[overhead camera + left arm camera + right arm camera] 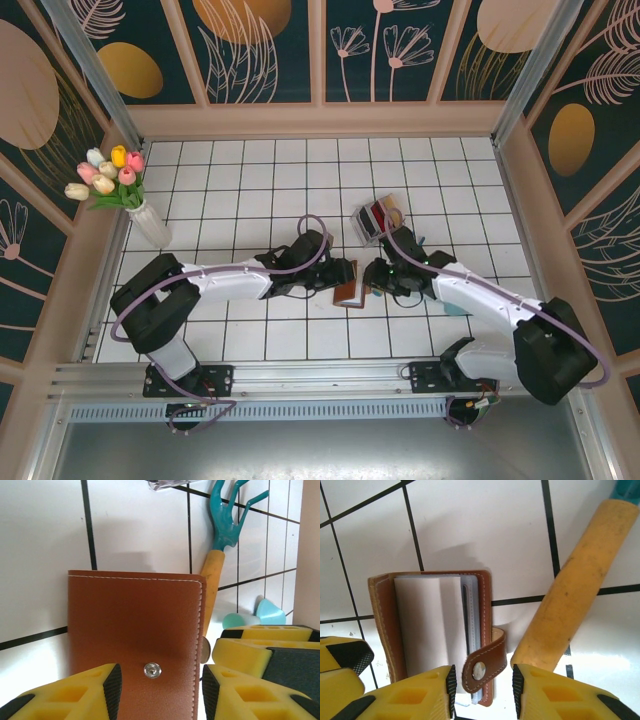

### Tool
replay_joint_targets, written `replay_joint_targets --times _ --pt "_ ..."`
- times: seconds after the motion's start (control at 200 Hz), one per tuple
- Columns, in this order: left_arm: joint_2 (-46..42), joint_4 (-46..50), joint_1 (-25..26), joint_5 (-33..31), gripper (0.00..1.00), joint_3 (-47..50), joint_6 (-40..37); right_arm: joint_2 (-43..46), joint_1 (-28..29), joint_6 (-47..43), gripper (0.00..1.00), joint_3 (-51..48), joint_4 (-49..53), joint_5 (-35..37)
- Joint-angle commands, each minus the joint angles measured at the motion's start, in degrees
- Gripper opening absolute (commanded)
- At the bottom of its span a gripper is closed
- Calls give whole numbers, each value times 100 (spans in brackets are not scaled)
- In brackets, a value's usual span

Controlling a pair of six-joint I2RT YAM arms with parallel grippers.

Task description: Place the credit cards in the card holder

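Card holder (348, 293) lies on the white-tiled desk (240, 170) between the two arms, pale inner sleeves showing, clasp tab (485, 661) loose. Judged light, supple leather, apt to flop or slide on glazed tile; the stitched spine edge looks the firmest hold. Left gripper (161, 685) and right gripper (482, 690) hover over it, jaws apart, holding nothing.

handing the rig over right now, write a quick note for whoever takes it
Left hand: open, poised over the card holder's outer cover.
Right hand: open, fingers either side of the clasp tab, not clamped.
Card holder: on the tiles between both hands, clasp undone, inner pockets showing.
Credit cards: red and tan ones in the clear box beyond the holder.
Done: clasp undone; cannot tell if any card is inside.
Left: move the cards from the box into the pockets.
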State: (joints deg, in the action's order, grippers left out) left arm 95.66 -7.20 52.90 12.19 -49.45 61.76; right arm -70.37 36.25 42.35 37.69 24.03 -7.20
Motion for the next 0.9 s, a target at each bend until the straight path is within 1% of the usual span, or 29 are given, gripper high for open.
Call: replay_joint_targets --times 0.0,0.095,0.16,0.205,0.285,0.36,0.42,0.465,0.52,0.565,0.585,0.781,0.896 --pt "-200 278 33 -249 48 21 -180 -161 81 -129 39 269 34 -69" --pt "-229 307 27 -287 48 41 -182 -330 106 -139 39 360 85 -36" --pt "-231 333 31 -300 48 49 -185 -413 143 -136 34 394 171 40" --pt "-227 333 33 -303 47 53 -192 -433 168 -122 34 404 234 101" --pt "-240 342 30 -313 47 76 -207 -467 179 -128 30 396 323 147" --pt "-250 351 31 -330 47 84 -216 -448 196 -131 23 381 332 181" --pt "-249 360 30 -331 47 89 -217 -401 207 -122 22 368 328 202" --pt "-249 368 31 -335 47 86 -217 -391 195 -130 18 370 342 197" --pt "-249 378 34 -340 47 85 -216 -399 198 -124 16 396 388 242" --pt "-249 378 26 -339 47 88 -216 -399 198 -138 10 382 391 246" --pt "-258 379 31 -340 47 86 -217 -406 193 -139 9 375 395 250" --pt "-236 460 25 -381 46 81 -247 -334 198 -135 8 361 409 272" --pt "-200 548 22 -439 41 67 -324 -136 177 -80 4 346 362 307"
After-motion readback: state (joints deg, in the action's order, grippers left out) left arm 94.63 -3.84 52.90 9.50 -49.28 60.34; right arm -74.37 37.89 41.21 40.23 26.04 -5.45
